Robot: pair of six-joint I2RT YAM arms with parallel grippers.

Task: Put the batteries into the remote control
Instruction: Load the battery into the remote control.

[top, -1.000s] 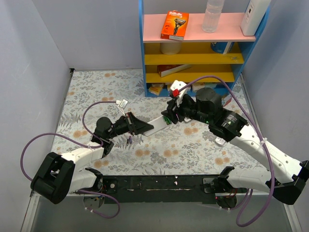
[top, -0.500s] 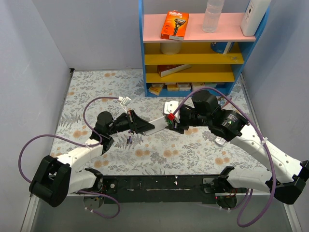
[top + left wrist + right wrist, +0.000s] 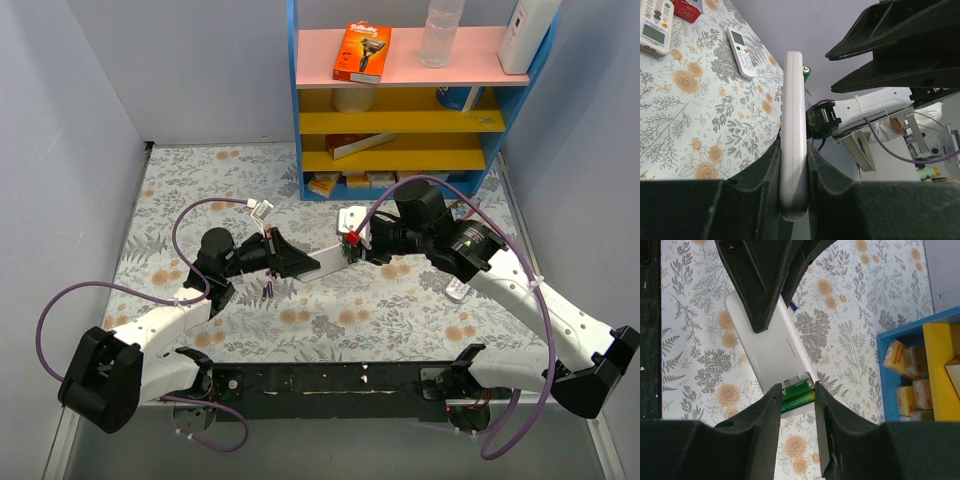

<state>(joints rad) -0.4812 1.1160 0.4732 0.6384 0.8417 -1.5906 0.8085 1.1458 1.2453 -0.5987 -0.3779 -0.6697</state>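
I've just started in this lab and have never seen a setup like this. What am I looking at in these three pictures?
You are looking at two robot arms bolted to a table with a flowered cloth. One picture comes from a fixed camera overhead. The other two come from small cameras on the arms' wrists, so each shows its own claw up close. The left claw is shut on a white remote control, gripping it by its flat faces. The right claw is open over the remote's far end, where green batteries lie in the uncovered compartment. Whether it touches them I cannot tell. A loose battery and a spare remote lie on the cloth. A coloured shelf stands at the back.
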